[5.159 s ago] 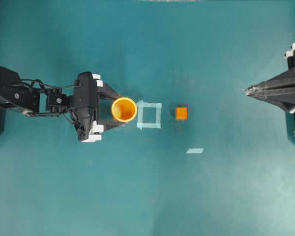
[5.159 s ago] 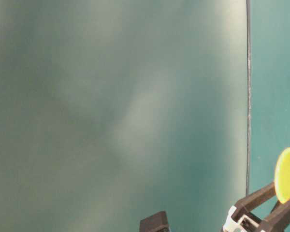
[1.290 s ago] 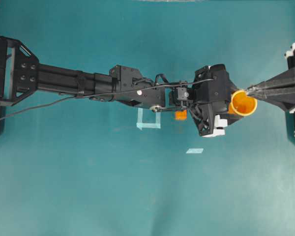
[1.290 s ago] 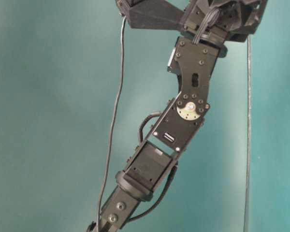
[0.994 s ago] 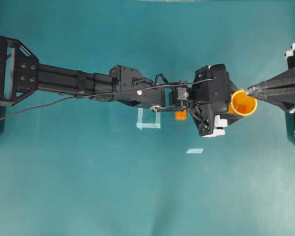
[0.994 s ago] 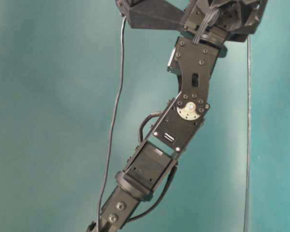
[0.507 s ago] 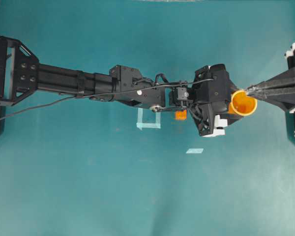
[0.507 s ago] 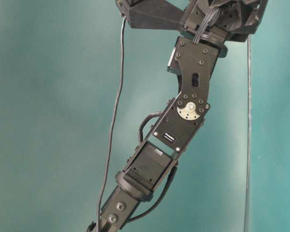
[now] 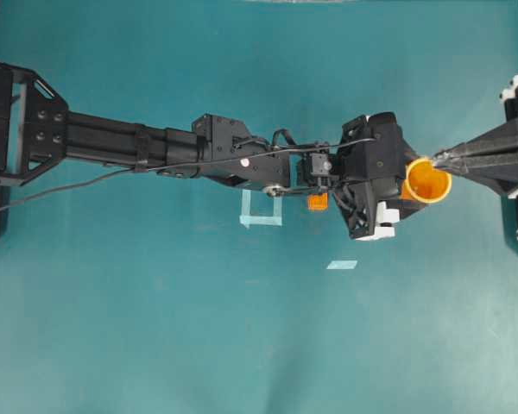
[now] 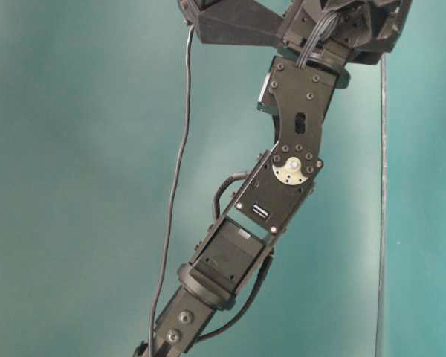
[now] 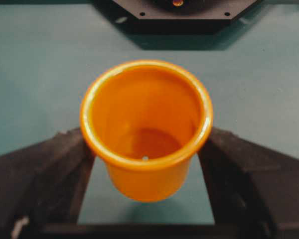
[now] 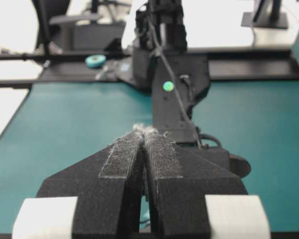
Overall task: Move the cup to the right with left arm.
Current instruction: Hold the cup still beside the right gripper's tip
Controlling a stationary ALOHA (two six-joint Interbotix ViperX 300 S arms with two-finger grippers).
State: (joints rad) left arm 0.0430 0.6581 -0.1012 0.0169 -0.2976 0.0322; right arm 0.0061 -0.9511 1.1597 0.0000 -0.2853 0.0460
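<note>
The orange-yellow cup (image 9: 429,181) sits at the far right of the table in the overhead view. My left arm (image 9: 155,147) stretches across the table, and its gripper (image 9: 419,183) holds the cup. In the left wrist view both fingers (image 11: 55,169) press the cup (image 11: 145,124) just under its rim, and the cup stays upright. My right gripper (image 9: 433,158) is shut and points left, its tip well above the cup. In the right wrist view its fingertips (image 12: 146,130) meet with nothing between them.
A small orange cube (image 9: 316,203) lies partly under the left wrist. A pale tape square (image 9: 261,211) is half hidden by the arm, and a tape strip (image 9: 342,265) lies below it. The table-level view shows only left arm links (image 10: 293,171).
Nothing has moved over the last second. About five seconds ago the cup stood left of the tape square; the left gripper has since carried it to the far right.
</note>
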